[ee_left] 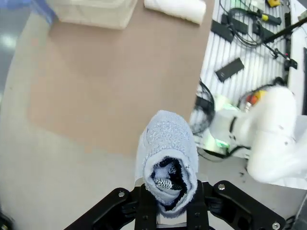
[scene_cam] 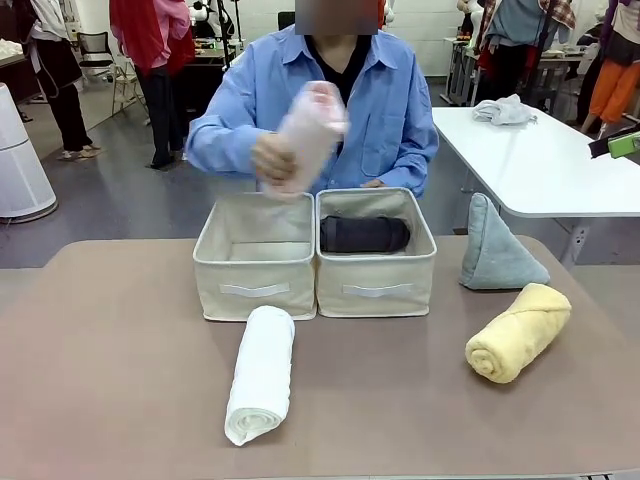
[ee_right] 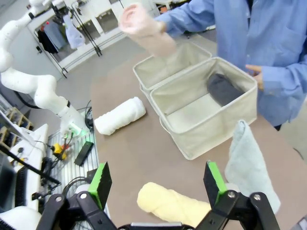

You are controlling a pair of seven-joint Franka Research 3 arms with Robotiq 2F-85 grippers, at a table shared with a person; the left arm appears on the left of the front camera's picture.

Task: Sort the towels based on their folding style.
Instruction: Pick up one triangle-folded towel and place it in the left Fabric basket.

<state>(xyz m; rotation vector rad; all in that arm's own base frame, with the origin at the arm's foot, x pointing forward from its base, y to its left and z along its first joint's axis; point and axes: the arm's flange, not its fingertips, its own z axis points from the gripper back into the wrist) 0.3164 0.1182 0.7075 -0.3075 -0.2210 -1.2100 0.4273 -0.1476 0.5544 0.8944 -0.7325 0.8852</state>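
Left gripper (ee_left: 170, 206): jaws closed on the light blue cone towel (ee_left: 165, 148), clamped at its open base, tip pointing away from the camera, hanging above the left edge of the brown table (scene_cam: 120, 370).

Right gripper (ee_right: 157, 184): jaws spread wide, green pads well apart, holding and touching nothing. It hung above the table, with the yellow roll (scene_cam: 518, 331) beneath it.

Surface: two beige fabric boxes sat side by side, touching, at the table's 12 o'clock. The dark grey roll (scene_cam: 363, 234) lay in the right box (scene_cam: 377, 290), against its far wall. The left box (scene_cam: 255, 290) showed nothing in the visible part of its interior. The person's hand (scene_cam: 272, 158) held the pink roll (scene_cam: 310, 135) tilted in the air above the left box. The white roll (scene_cam: 262, 372) lay at 6 o'clock from the left box, just beside its front wall, end toward the robot. The pale teal-green cone towel (scene_cam: 495, 250) stood upright at 3 o'clock from the right box, near it but apart. The yellow roll lay at 5 o'clock from that cone, apart from it.

Room: grey floor, with a white table (scene_cam: 540, 160) at 2 o'clock carrying a white cloth heap (scene_cam: 503, 110). People stood farther back.

Count: six towels, four rolled and two cone-shaped; two boxes.
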